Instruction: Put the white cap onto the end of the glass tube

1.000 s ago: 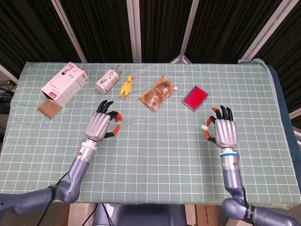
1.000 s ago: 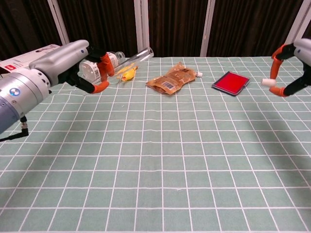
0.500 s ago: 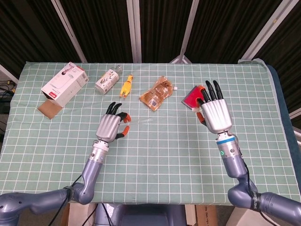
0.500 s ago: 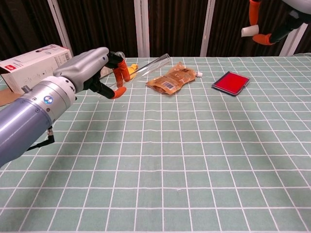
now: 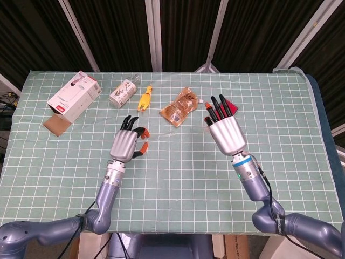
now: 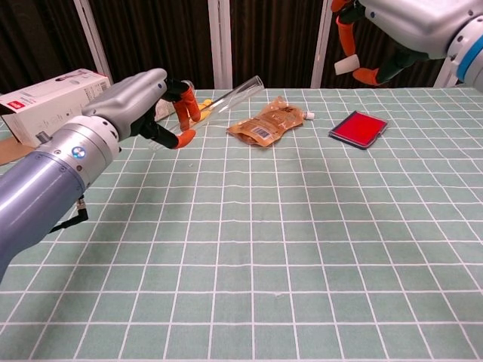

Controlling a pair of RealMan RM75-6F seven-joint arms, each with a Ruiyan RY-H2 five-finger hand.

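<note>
My left hand [image 5: 127, 144] [image 6: 155, 105] holds a clear glass tube [image 6: 230, 93] off the table, its open end pointing right and a little up. In the head view the tube [image 5: 161, 136] shows faintly. My right hand [image 5: 225, 131] [image 6: 392, 30] is raised high at the right and pinches a small white cap [image 6: 344, 68] between thumb and finger. The cap sits well to the right of the tube's open end and slightly above it. In the head view the back of the right hand hides the cap.
Along the table's back lie a white and red box [image 5: 74, 93], a small bottle [image 5: 123, 91], a yellow rubber chicken [image 5: 144, 98], an orange snack pouch [image 5: 180, 106] [image 6: 268, 121] and a red card case [image 6: 358, 128]. The green checked cloth [image 5: 178, 172] covers the table.
My right hand has risen and swung left toward the centre with the cap. My left hand shifted right with the tube, then held nearly still.
</note>
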